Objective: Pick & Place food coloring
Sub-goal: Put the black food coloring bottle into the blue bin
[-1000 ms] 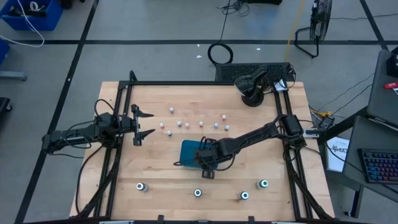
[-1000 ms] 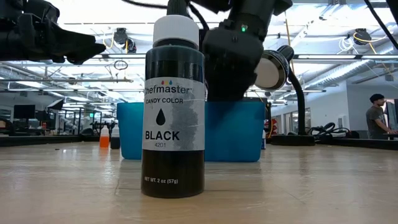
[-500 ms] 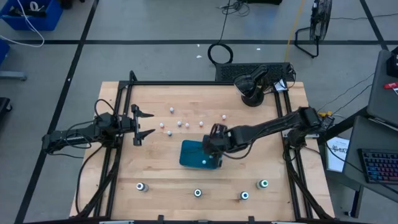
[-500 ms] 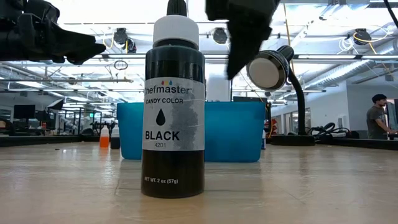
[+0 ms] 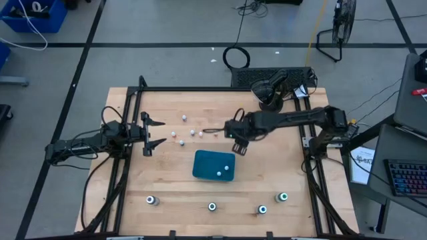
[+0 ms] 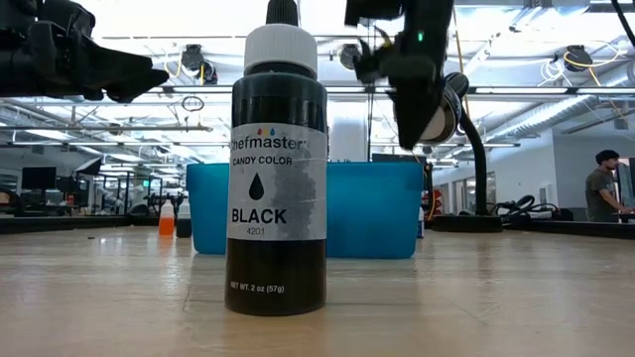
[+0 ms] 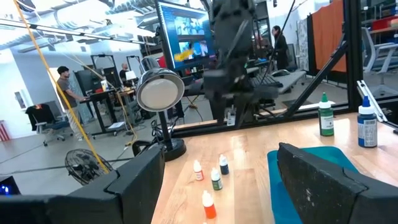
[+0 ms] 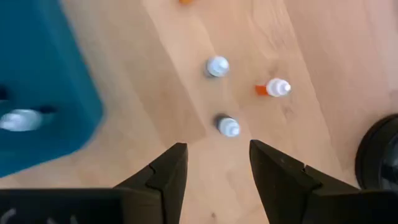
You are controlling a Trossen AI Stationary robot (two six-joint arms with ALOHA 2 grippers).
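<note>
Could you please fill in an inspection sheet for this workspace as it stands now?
Surface: wooden table, bare wood around the items.
Job's things: teal tray holds two small bottles; more small bottles stand loose beyond it; four larger dark bottles line the near edge.
Clutter: desk lamp at the far corner.
Grippers: right gripper open above loose bottles by the tray; left gripper open, waiting at the left side.
Cables: coil on the floor.
Surroundings: person standing in the background.
</note>
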